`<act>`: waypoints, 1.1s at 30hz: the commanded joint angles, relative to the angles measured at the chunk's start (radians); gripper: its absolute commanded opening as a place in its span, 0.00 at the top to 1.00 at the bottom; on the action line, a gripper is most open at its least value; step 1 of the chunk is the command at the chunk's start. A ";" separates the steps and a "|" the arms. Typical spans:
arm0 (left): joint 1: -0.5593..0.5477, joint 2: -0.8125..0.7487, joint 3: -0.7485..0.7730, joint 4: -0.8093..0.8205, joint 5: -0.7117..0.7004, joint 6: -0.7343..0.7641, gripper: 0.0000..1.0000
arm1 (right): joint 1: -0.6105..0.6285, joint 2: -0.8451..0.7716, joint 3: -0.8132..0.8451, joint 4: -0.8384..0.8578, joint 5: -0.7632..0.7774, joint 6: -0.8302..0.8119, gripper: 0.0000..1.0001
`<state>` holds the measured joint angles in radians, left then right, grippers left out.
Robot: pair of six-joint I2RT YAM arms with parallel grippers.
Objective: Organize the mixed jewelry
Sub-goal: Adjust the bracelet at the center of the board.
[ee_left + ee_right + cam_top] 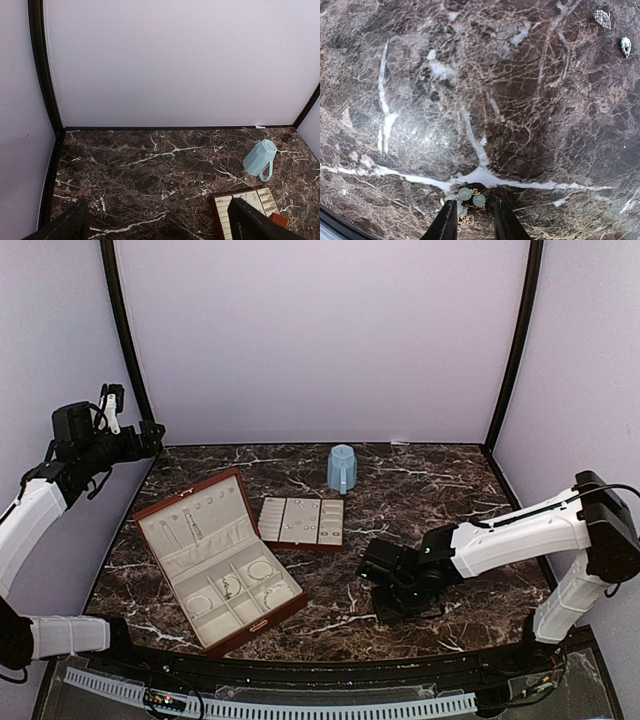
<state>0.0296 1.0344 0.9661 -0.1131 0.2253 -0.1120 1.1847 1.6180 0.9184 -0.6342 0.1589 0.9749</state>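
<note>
Noted right end effector (pixel 475 212) down on the counter (pixel 450 480) just right of the open box (pixel 222 542), fingers (pixel 442 227) set close either side of a short beaded chain (pixel 465 194); cannot tell whether clamped on it or merely straddling. Logged two small studs (pixel 602 19) loose on bare counter outside the box, and bracelets (pixel 262 570) sitting in the box's near compartments. Beyond the box: slotted tray (pixel 272 520) just beside its far right edge, blue mug (pixel 342 468) farther back, and left end effector (pixel 159 215) raised off the box's far left corner, fingers spread wide, grasping nothing.
</note>
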 commanded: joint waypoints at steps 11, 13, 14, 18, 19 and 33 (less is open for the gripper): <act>-0.002 -0.019 -0.010 0.017 0.005 0.005 0.01 | 0.001 0.017 -0.001 0.001 0.041 0.022 0.80; -0.002 -0.019 -0.010 0.017 0.007 0.003 0.01 | 0.001 0.022 -0.001 0.001 0.040 0.018 0.81; -0.002 -0.020 -0.011 0.017 0.007 0.003 0.01 | 0.001 0.026 -0.001 0.003 0.041 0.016 0.82; -0.002 -0.019 -0.012 0.018 0.011 0.001 0.01 | 0.003 0.038 -0.001 0.010 0.039 0.009 0.84; -0.002 -0.019 -0.012 0.018 0.011 0.001 0.01 | 0.002 0.041 -0.001 0.013 0.037 0.006 0.85; -0.002 -0.020 -0.012 0.018 0.013 -0.001 0.01 | 0.010 0.079 0.008 -0.005 0.056 -0.012 0.87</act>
<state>0.0296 1.0340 0.9657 -0.1127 0.2276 -0.1123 1.1870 1.6676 0.9310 -0.6098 0.1890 0.9665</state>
